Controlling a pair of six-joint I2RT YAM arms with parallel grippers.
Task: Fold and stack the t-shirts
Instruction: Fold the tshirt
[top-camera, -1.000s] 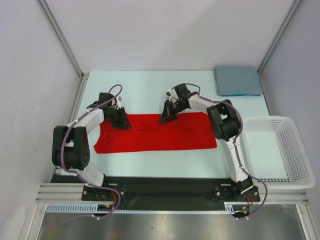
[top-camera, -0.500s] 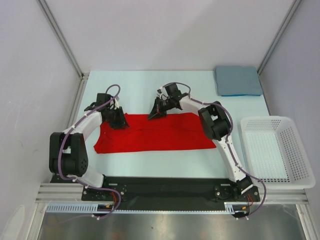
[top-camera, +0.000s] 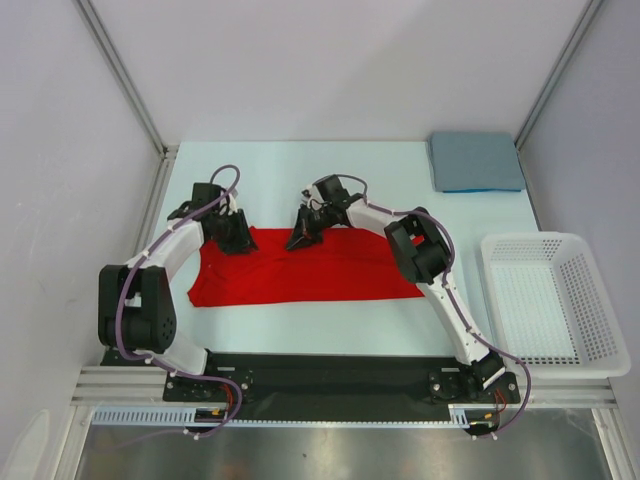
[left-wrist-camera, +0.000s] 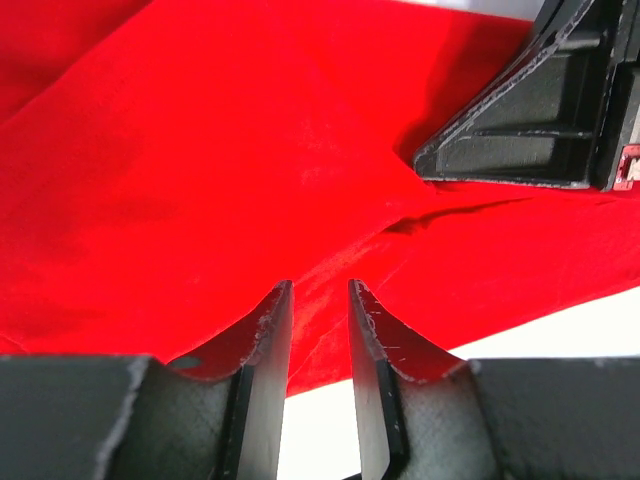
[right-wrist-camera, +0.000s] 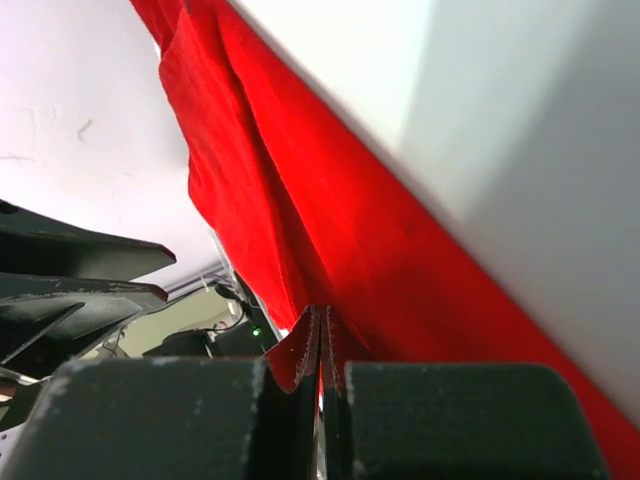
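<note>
A red t-shirt (top-camera: 310, 272) lies folded into a long band across the middle of the table. My left gripper (top-camera: 232, 236) is at its far left corner, with its jaws a narrow gap apart over the cloth's edge (left-wrist-camera: 250, 150) and the table showing between them (left-wrist-camera: 318, 290). My right gripper (top-camera: 300, 238) is at the far edge near the middle, shut and empty, with its fingertips at the red cloth (right-wrist-camera: 320, 312), which lies on the table. It also shows in the left wrist view (left-wrist-camera: 540, 120). A folded blue-grey t-shirt (top-camera: 475, 161) lies at the far right corner.
A white plastic basket (top-camera: 590, 300) stands at the right edge of the table. Grey walls with metal posts close in the table on the far side and on both sides.
My right gripper has moved left along the shirt's far edge with nothing held in it, and the shirt's right end has stayed where it was. The left gripper has hardly moved.
</note>
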